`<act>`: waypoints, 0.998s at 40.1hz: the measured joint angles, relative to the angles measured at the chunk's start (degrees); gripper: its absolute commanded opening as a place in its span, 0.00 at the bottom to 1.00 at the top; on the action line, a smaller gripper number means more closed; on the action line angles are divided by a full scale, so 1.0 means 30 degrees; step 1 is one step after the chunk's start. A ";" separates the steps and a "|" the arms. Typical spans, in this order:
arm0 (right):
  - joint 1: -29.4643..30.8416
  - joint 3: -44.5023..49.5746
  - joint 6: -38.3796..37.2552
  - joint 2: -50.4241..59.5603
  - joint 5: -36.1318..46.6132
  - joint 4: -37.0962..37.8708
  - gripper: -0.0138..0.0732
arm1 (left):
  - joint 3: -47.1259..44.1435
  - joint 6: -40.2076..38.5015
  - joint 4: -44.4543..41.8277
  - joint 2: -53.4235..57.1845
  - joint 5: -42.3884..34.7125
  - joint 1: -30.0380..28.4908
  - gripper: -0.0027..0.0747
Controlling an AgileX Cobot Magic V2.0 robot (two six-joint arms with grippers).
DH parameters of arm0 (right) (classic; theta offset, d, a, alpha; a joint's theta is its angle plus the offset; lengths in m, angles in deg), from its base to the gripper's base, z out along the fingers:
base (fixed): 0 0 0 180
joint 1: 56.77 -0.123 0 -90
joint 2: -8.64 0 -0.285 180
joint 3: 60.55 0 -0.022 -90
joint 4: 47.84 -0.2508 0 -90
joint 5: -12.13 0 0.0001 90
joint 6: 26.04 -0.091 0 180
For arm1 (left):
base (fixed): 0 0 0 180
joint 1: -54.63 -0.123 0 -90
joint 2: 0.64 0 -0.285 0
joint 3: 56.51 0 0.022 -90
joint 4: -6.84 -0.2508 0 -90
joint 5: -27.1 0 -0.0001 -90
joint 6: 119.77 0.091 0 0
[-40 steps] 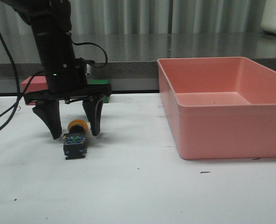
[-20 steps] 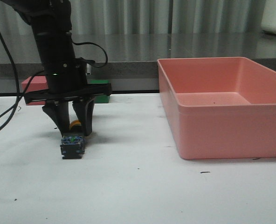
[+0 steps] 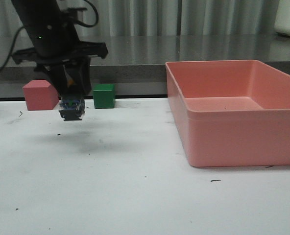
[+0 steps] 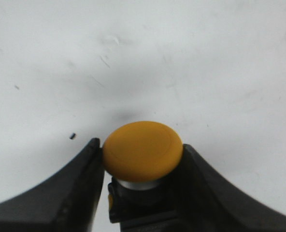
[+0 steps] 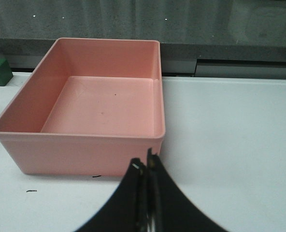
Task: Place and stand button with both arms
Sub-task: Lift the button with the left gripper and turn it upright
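Note:
My left gripper (image 3: pixel 72 88) is shut on the button (image 3: pixel 71 107) and holds it in the air above the white table, at the left. The clear-bluish base hangs below the fingers in the front view. In the left wrist view the yellow cap (image 4: pixel 142 151) sits squeezed between the two black fingers (image 4: pixel 75 188), with the white collar and black body behind it. My right gripper (image 5: pixel 145 166) is shut and empty, seen only in the right wrist view, over the table next to the pink bin. The right arm is out of the front view.
A large pink bin (image 3: pixel 233 110) stands at the right; it also shows in the right wrist view (image 5: pixel 85 96). A pink cube (image 3: pixel 39 95) and a green cube (image 3: pixel 104 95) sit at the back left by the table's far edge.
My left gripper closed on the button lying on the table and lifted it clear of the surface, up and slightly back.

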 measured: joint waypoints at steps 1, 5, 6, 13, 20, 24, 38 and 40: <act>0.0000 0.0000 0.0000 0.0000 0.0000 0.0000 0.08 | -0.0929 0.0000 -0.0305 0.0748 -0.1028 0.0000 0.28; 0.0000 0.0000 0.0000 0.0000 0.0000 0.0000 0.08 | -0.4100 0.0000 -0.1272 0.3011 -0.4227 -0.0035 0.28; 0.0000 0.0000 0.0000 0.0000 0.0000 0.0000 0.08 | -0.5082 0.0000 -0.1388 0.3653 -0.5586 -0.0068 0.28; 0.0000 0.0000 0.0000 0.0000 0.0000 0.0000 0.08 | -1.0593 0.0017 -0.2457 0.6910 -1.1822 -0.0101 0.28; 0.0000 0.0000 0.0000 0.0000 0.0000 0.0000 0.08 | -1.5387 0.0448 -0.2738 0.9111 -1.9922 -0.0147 0.28; 0.0000 0.0000 0.0000 0.0000 0.0000 0.0000 0.08 | -1.7926 0.1052 -0.2842 0.9704 -2.4558 -0.0180 0.28; 0.0000 0.0000 0.0000 0.0000 0.0000 0.0000 0.08 | -2.1790 0.1370 -0.2842 0.8193 -3.3785 -0.0180 0.28; 0.0000 0.0000 0.0000 0.0000 0.0000 0.0000 0.08 | -2.1829 0.1370 -0.2842 0.7562 -3.4097 -0.0180 0.28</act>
